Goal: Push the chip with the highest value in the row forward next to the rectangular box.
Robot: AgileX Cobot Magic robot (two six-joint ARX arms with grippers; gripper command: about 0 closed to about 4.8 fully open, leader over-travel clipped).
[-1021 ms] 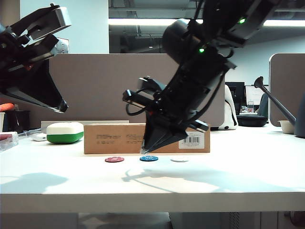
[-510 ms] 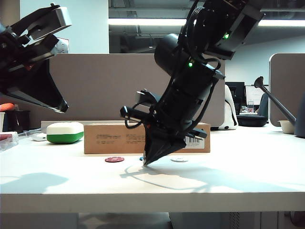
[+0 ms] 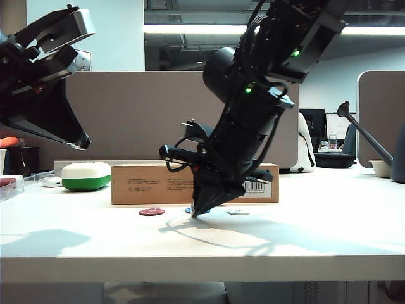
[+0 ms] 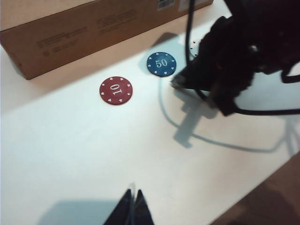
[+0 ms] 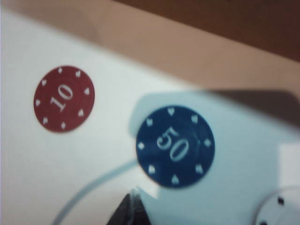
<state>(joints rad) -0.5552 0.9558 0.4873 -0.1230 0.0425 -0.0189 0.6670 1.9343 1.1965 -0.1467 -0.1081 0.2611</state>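
Note:
The blue chip, marked 50, lies flat on the white table with a strip of bare table between it and the rectangular box. My right gripper is shut, its tip down at the table just by the chip's near rim. In the exterior view the right gripper hides most of the blue chip, in front of the rectangular box. The left wrist view shows the blue chip, the box and the right gripper. My left gripper is shut and empty, raised at the left.
A red chip marked 10 lies left of the blue one, and a white chip lies right of it. A white-and-green rounded case stands left of the box. A watering can is at the far right.
My right gripper has come down to the table on the near side of the blue chip and now covers most of it in the exterior view. The left arm has not moved.

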